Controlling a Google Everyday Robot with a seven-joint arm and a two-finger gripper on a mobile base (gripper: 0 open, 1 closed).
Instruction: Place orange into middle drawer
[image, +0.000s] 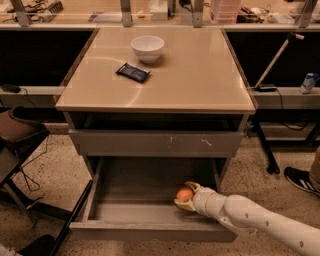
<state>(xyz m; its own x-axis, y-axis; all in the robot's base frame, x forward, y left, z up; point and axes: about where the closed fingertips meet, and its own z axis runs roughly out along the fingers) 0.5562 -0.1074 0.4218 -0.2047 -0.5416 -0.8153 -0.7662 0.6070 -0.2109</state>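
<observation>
The orange (184, 193) is a small round bright fruit low inside the open middle drawer (135, 210), near its right side. The drawer is pulled out from the cabinet and shows a smooth grey inside. My gripper (184, 197) reaches in from the lower right on a white arm and is opening around the orange, one finger above it and one below. The orange sits at or just above the drawer floor; I cannot tell if it touches.
Above the open drawer is a shut grey drawer front with white scratch marks (155, 143). On the tan table top (200, 75) stand a white bowl (147, 48) and a dark packet (133, 72). A chair (15, 140) is at left, a shoe (301, 179) at right.
</observation>
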